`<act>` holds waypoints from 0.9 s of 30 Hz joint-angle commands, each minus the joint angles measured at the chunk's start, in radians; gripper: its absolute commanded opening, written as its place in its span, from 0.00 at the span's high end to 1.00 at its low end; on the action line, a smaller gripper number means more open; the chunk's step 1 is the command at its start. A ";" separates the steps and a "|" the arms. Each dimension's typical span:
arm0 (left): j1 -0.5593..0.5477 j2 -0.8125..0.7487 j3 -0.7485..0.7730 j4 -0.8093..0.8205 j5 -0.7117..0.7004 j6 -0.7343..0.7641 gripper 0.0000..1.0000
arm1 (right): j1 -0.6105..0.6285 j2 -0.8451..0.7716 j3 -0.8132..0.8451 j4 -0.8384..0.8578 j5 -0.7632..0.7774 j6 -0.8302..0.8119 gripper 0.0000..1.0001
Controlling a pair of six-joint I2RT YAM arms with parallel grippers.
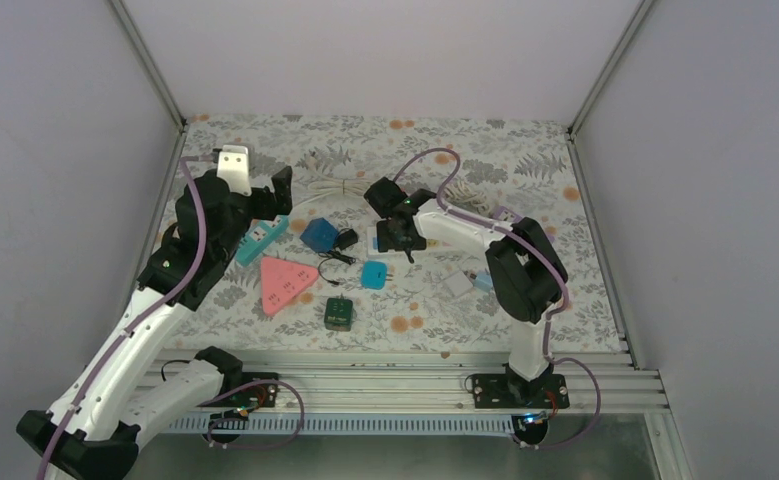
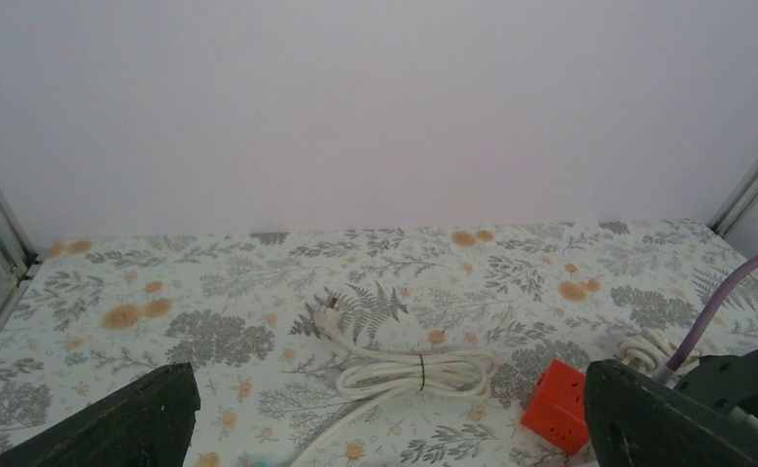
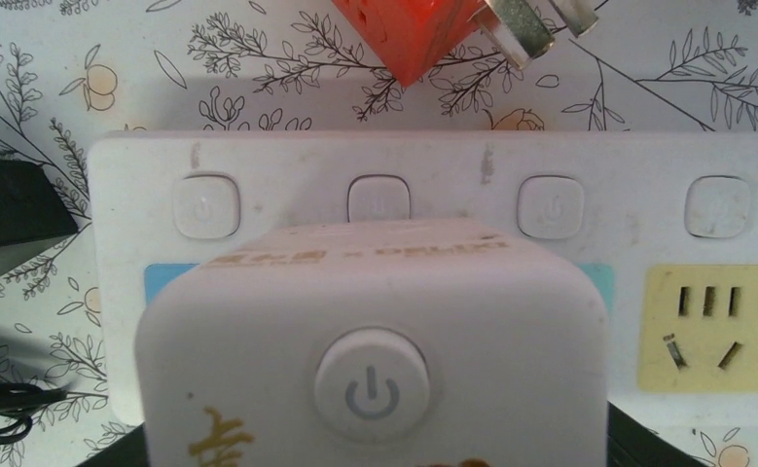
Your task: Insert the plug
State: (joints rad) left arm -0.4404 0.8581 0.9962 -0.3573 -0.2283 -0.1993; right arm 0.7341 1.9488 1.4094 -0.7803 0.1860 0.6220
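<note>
In the right wrist view a white cube-shaped plug point(image 3: 375, 341) with a round power button fills the lower middle, and my right gripper point(image 3: 375, 449) is shut on it. Only the dark fingers point(image 3: 647, 446) show at the bottom corners. The plug sits over the blue sockets of a white power strip point(image 3: 433, 161); its prongs are hidden, so I cannot tell whether they are in. A yellow socket point(image 3: 710, 326) lies free to the right. From above, the right gripper point(image 1: 402, 240) hangs over the strip at table centre. My left gripper point(image 1: 257, 182) point(image 2: 389, 394) is raised, open and empty.
An orange cube adapter point(image 3: 414, 29) point(image 2: 559, 404) lies just beyond the strip, a black adapter point(image 3: 10, 219) to its left. A bundled white cable point(image 2: 423, 370) lies at the back. A teal strip point(image 1: 262, 232), blue cube point(image 1: 318, 233), pink triangular strip point(image 1: 287, 283) and dark green cube point(image 1: 340, 313) lie nearer.
</note>
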 commanded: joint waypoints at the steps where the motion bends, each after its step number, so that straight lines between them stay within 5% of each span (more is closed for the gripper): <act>1: 0.003 0.011 -0.005 0.010 -0.018 -0.009 0.02 | -0.006 0.134 -0.133 0.027 -0.008 -0.010 0.60; 12: 0.003 0.006 -0.017 0.029 -0.064 -0.035 0.02 | -0.006 0.063 -0.135 0.079 0.078 0.020 0.59; 21: 0.003 0.010 -0.019 0.043 -0.082 -0.050 0.02 | -0.009 -0.165 -0.089 0.151 0.065 -0.001 0.14; 27: 0.003 0.018 -0.005 0.042 -0.064 -0.078 0.02 | -0.017 -0.313 -0.100 0.198 0.082 -0.060 0.00</act>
State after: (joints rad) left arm -0.4404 0.8707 0.9829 -0.3305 -0.2882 -0.2436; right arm 0.7288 1.7504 1.3102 -0.6468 0.2283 0.6044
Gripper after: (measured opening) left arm 0.981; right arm 0.987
